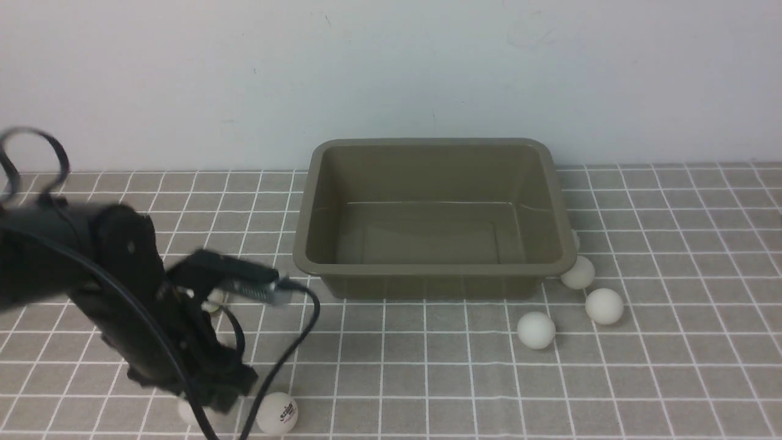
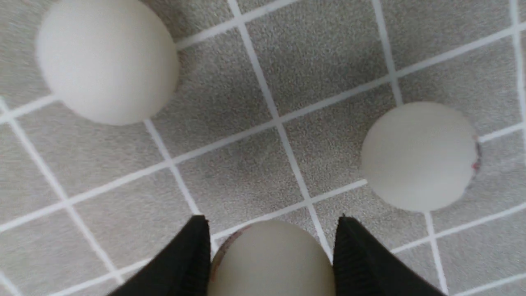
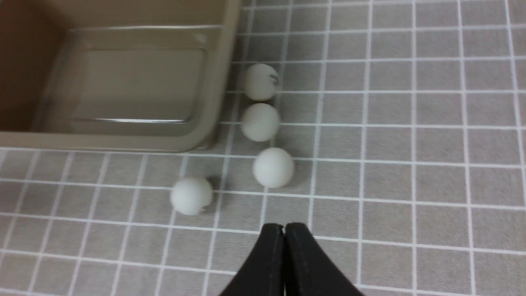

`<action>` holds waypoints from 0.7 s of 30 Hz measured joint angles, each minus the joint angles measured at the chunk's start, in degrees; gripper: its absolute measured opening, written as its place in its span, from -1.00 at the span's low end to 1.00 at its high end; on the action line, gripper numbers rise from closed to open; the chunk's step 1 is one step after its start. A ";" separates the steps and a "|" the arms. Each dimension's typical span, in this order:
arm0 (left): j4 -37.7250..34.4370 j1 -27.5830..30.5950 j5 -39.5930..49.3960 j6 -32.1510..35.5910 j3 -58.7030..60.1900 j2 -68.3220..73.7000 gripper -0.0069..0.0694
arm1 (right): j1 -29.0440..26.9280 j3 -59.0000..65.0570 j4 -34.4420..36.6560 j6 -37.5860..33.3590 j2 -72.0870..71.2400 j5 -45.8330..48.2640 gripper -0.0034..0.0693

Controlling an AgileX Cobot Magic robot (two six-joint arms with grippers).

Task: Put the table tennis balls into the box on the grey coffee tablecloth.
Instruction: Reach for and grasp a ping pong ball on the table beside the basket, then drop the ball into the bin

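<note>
Left wrist view: my left gripper (image 2: 269, 222) has its two black fingers (image 2: 185, 263) against both sides of one ball. I judge that this gripped ball (image 2: 271, 263) is held at its widest part, so that the round shell cannot slip out. Whether it is off the cloth, I cannot tell.
Neighbours: two other table tennis balls (image 2: 107, 61) lie apart from the fingers on the grey coffee tablecloth (image 2: 328, 61), so the hold touches only one ball.
Right gripper (image 3: 284, 228): its fingers are pressed together with nothing between them. It hangs above the cloth near the box, I think to keep out of the left arm's way.
Box (image 1: 427, 267): it stands on the cloth close to the back wall (image 1: 391, 73), open on top, and I see no ball inside.
Right group (image 3: 273, 167): four balls lie by the box's right near corner, and the two farthest are just beside its side wall.
Printed ball (image 1: 277, 414): it lies low in the front view, just beside the left arm.
Open room: the cloth between the left gripper and the box is bare, so the path to the near rim looks free.
Edges: the flared rim stands out over the wall, so I must carry the ball above it before releasing.
Cable (image 1: 308, 324): it loops toward the box's left near corner and may brush it.
</note>
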 joint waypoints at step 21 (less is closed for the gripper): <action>-3.85 -5.93 7.78 -1.66 -50.37 26.59 0.32 | 9.29 -6.55 -0.37 -5.79 41.03 -13.56 0.49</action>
